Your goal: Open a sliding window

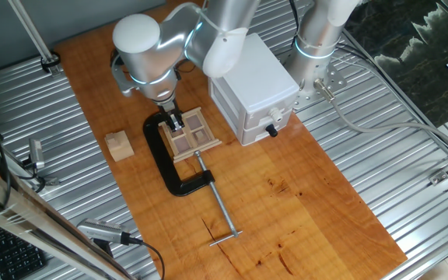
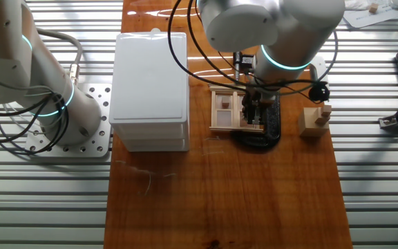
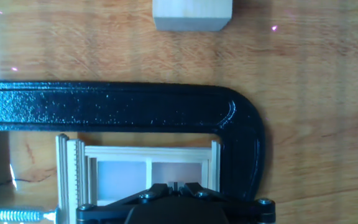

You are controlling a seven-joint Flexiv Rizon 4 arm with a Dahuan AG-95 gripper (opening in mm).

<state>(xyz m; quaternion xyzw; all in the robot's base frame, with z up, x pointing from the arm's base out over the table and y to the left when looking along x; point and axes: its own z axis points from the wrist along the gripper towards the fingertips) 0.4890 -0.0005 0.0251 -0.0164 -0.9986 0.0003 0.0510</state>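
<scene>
- Using the black C-clamp [image 1: 164, 159] as my anchor. Furthest left of it on my screen in one fixed view is a little stepped wooden block [image 1: 119, 145], sitting apart from the clamp on the wooden tabletop [image 1: 302, 202].
- The sliding window [image 1: 191, 134] sits inside the clamp's jaw opening, pinched flat on the board (the clamp's screw rod [image 1: 218, 204] sticks out toward the near edge).
- The gripper [image 1: 176, 122] is down on the window's clamp-side edge. Fingers look close together, but I honestly can't tell if they're pinching anything, since the hand view only shows the gripper body over the frame.
- Right of the clamp, past the window, there's a white box [image 1: 255, 85] with a black knob [image 1: 271, 130].
</scene>
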